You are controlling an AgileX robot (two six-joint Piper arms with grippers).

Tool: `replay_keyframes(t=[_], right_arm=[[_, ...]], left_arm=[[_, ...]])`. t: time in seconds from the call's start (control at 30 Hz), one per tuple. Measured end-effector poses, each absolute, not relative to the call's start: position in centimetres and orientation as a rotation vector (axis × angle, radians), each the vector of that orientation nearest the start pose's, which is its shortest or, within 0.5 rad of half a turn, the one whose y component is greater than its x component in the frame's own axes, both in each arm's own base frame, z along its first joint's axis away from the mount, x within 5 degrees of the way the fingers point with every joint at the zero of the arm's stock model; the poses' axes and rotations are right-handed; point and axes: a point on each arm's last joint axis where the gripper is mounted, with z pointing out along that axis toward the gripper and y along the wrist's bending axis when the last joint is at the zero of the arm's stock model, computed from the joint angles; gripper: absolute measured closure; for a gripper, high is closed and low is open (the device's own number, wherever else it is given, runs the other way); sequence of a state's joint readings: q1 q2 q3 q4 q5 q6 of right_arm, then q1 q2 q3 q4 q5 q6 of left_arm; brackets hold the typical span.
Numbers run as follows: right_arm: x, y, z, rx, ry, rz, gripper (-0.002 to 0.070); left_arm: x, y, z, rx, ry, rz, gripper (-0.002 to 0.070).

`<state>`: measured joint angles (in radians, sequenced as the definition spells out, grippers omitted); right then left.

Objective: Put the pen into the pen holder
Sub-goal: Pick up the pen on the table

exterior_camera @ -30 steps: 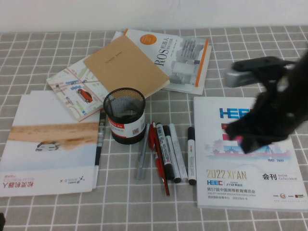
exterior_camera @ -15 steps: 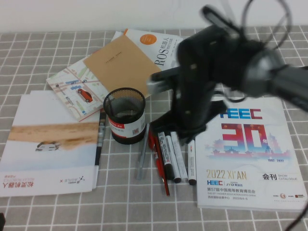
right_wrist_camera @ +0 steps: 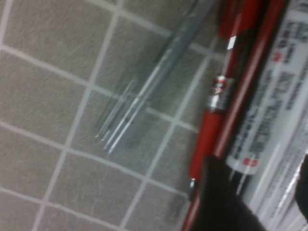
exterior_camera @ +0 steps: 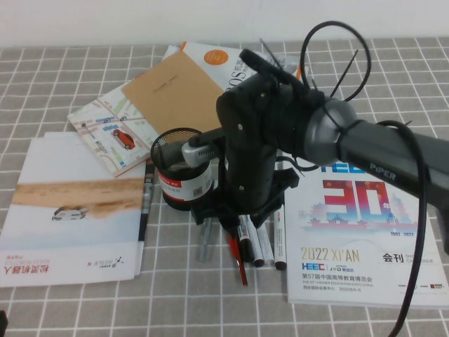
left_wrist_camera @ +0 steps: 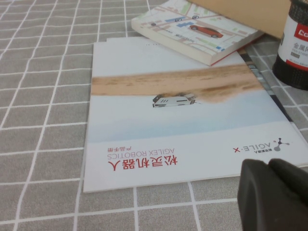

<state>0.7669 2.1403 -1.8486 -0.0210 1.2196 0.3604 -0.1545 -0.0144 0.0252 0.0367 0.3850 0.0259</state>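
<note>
Three white-barrelled markers with black caps lie side by side on the cloth. The pen [exterior_camera: 245,240] with dark print lies beside the red pens [exterior_camera: 234,251]. The black mesh pen holder [exterior_camera: 181,168] stands upright just left of them. It also shows in the left wrist view [left_wrist_camera: 295,48]. My right gripper [exterior_camera: 238,215] is low over the pens, open. In the right wrist view [right_wrist_camera: 262,204] its fingers straddle the printed white barrel [right_wrist_camera: 272,101], beside a red pen [right_wrist_camera: 211,115]. My left gripper [left_wrist_camera: 275,192] is shut and empty, near a white brochure.
A slim grey pen [exterior_camera: 205,242] lies left of the red pens. A white brochure [exterior_camera: 74,210] lies at the left, a map booklet and brown notebook [exterior_camera: 182,91] behind the holder. A large magazine [exterior_camera: 365,239] lies at the right.
My right arm has swung left from over the magazine and come down over the row of pens beside the holder. The pens and holder have not moved.
</note>
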Motion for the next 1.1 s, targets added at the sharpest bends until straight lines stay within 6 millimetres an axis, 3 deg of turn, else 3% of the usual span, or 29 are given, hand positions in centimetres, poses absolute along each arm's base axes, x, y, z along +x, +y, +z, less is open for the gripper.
replay_keyframes(t=[0.23,0.57,1.1], right_arm=[[32.3,31.4,20.8,-0.627,2.969,0.081,0.0399],[32.4,31.5,20.4,-0.628,2.973,0.075,0.0498],[32.6,31.4,20.5,-0.639,2.947,0.045,0.0506]], left_arm=[[5.2,-0.7,17.1,0.192,1.87,-0.052,0.0678],[5.2,-0.7,17.1,0.192,1.87,-0.052,0.0678],[5.2,-0.7,17.1,0.192,1.87,-0.052,0.0678]])
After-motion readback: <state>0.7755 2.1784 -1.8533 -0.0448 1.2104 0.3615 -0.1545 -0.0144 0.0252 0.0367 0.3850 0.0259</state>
